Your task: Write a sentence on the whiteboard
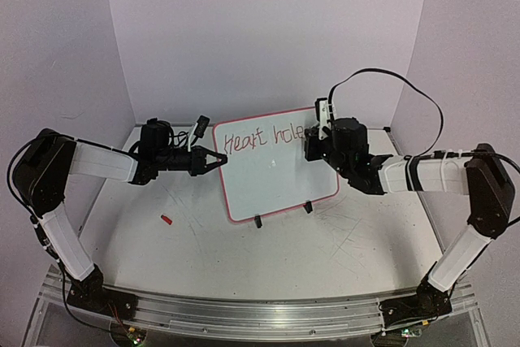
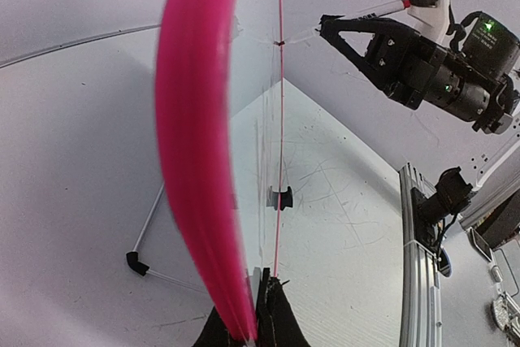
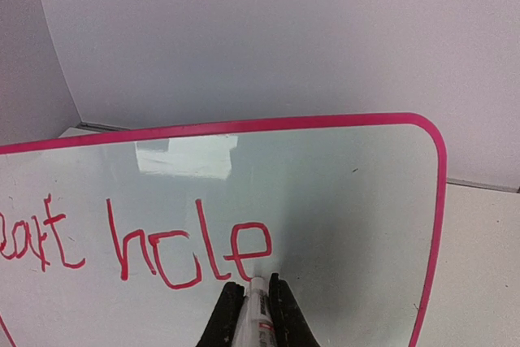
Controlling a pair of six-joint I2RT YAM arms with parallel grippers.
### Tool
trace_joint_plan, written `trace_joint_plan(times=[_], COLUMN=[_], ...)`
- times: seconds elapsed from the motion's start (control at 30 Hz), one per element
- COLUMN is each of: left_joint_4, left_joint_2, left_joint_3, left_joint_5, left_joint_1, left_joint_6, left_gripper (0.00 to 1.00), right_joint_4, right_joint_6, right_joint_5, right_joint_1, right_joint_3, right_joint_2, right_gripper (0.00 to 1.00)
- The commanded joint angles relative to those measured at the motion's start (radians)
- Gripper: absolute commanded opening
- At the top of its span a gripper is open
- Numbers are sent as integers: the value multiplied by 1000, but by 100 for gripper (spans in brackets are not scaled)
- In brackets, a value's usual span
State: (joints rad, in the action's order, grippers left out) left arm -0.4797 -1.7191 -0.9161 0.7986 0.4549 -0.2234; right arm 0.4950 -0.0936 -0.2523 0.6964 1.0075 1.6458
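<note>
now, whiteboard (image 1: 276, 176) upright, lengthwise left-right, left hand (image 1: 216, 160) pinching edge, right hand (image 3: 253, 285) pinching marker (image 3: 257, 314)

The whiteboard (image 1: 272, 164) stands in the middle of the table (image 1: 341, 241), between the two arms, on two clip feet (image 1: 258, 221) under its near bottom edge. The left gripper (image 1: 218, 160) is at the board's left edge, with its fingers (image 2: 276, 318) closed on either side of the rim. The right gripper (image 1: 309, 142) is in front of the board's upper right part and grasps a marker (image 3: 253, 308), whose tip touches the board at the right end of a line of writing (image 3: 162, 245). That line runs along the top of the board. A small loose piece (image 1: 166, 219) lies on the table to the left of the board, nearer the arm bases and well apart from it.
</note>
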Motion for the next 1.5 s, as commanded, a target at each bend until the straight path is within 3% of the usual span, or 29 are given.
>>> trace_joint_plan(times=[0.0, 0.17, 1.47], left_joint_4=[30, 32, 37], left_joint_2=[6, 7, 17], left_joint_3=[-20, -22, -18], left_joint_5=[-144, -142, -150], left_joint_1=[-12, -12, -6], left_joint_6=[141, 140, 156], left_gripper=[0, 0, 0], right_joint_4=[28, 60, 20], right_joint_6=[35, 32, 56], right_joint_5=[-53, -13, 87], right_joint_1=[-3, -6, -34], right_joint_3=[-3, -23, 2], right_joint_2=[-59, -119, -86], right_gripper=[0, 0, 0])
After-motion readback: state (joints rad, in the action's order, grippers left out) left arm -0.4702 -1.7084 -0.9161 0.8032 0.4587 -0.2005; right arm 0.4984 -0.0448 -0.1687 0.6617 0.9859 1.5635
